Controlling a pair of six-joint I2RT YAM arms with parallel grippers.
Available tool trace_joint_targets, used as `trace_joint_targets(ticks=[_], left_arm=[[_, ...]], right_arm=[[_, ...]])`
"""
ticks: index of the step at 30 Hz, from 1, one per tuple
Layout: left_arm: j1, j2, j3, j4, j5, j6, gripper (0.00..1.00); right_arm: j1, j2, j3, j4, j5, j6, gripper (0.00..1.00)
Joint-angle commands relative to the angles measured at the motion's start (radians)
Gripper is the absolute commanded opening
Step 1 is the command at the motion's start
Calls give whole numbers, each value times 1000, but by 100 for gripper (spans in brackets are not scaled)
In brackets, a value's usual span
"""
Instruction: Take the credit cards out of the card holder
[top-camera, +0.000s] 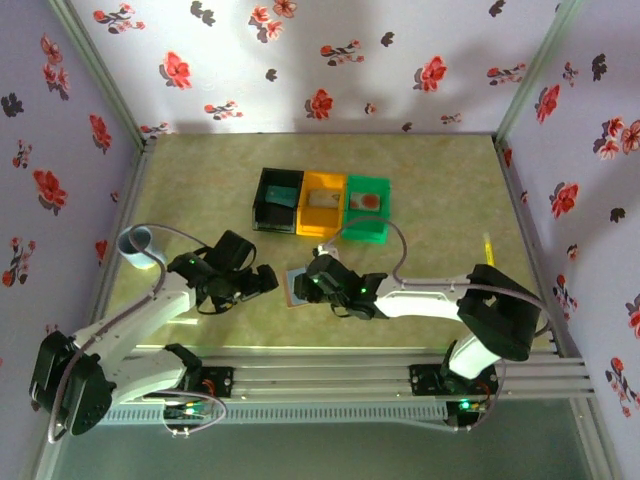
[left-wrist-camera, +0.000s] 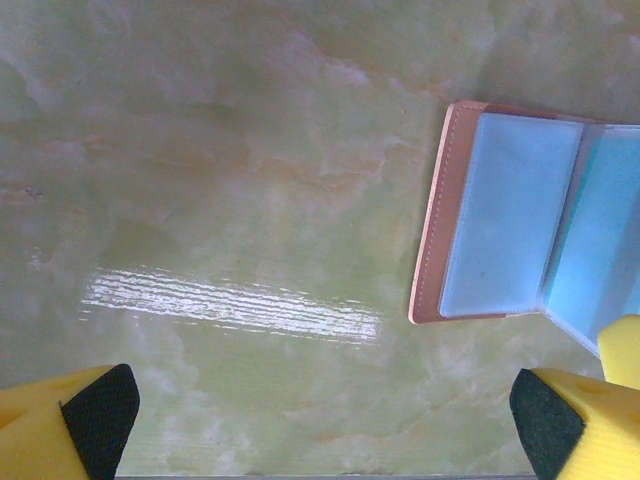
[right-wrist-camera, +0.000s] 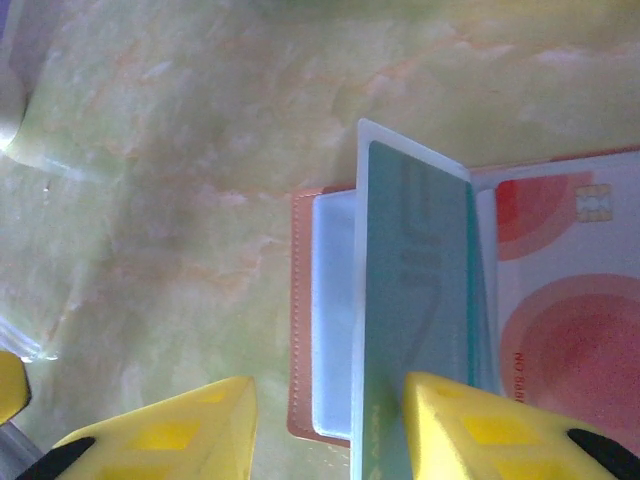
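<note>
The card holder (top-camera: 297, 289) lies open on the table between both grippers, its brownish-pink edge (left-wrist-camera: 434, 215) and blue-grey pockets (left-wrist-camera: 515, 215) showing. In the right wrist view a clear sleeve with the teal-green card (right-wrist-camera: 415, 310) stands up from the holder (right-wrist-camera: 302, 330). The pale card with an orange-red spot (right-wrist-camera: 570, 330) lies flat in the pocket to its right. My right gripper (right-wrist-camera: 330, 430) is open, its fingers either side of the upright sleeve, and the right finger (right-wrist-camera: 480, 430) is close against it. My left gripper (left-wrist-camera: 322, 425) is wide open over bare table, left of the holder.
Black (top-camera: 277, 200), orange (top-camera: 322, 203) and green (top-camera: 367, 207) bins stand in a row behind the holder, each with a small item inside. A pale blue mug (top-camera: 140, 245) sits at the left edge. Floral walls close in the table.
</note>
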Motion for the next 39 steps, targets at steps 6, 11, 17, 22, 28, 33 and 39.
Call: trace_joint_targets(ticks=[6,11,17,22,28,33,39], left_arm=[[14,-25,-15,-41,-3,19,100],[14,-25,-23,-36,-1,11,100],[9,-3,-28,-13,7,-13,100],[-15,43,-16,3,5,-42,100],[-60,115,1,37,6,-71,100],[-96,204,32,42,5,-82,100],[-113,267,41,42,-4,-98,100]], right_arm=[[21,14,30,-6,1,-18,44],[21,-42,11,-47,57,-34,44],[-16,-115,-43,-61,68,-39,43],[-34,-116,-50,-74,27,-45,43],[-56,-113,-61,-46,-15,-47,42],[-78,-88,-45,-40,-66,-61,37],[-103,-55,-50,-9,-109,-58,33]])
